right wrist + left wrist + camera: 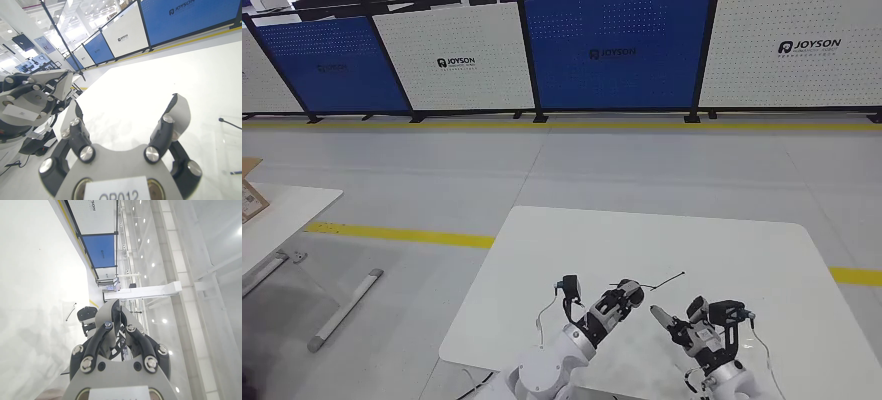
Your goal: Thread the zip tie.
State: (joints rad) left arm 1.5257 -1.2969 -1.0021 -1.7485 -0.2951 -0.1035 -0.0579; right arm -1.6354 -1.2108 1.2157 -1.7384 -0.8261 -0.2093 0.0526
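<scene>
Top view: near the bench's [762, 250] front edge, we see the left fingers [630, 294] pinched shut on the zip tie [664, 279].
Left wrist view: strap clamped.
Right wrist view: right fingers [180, 108] spread wide, empty. The tie rises beside them, on the robot's left.

Factory hall, pegboard partitions [617, 50], yellow floor lines [402, 235]

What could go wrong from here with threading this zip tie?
The left gripper pinches the zip tie in shut jaws at one spot, so its long free end may swing or slip. The right gripper, jaws open, holds nothing and could miss that thin strap. A second zip tie lying on the table might get knocked or grabbed by mistake.
</scene>
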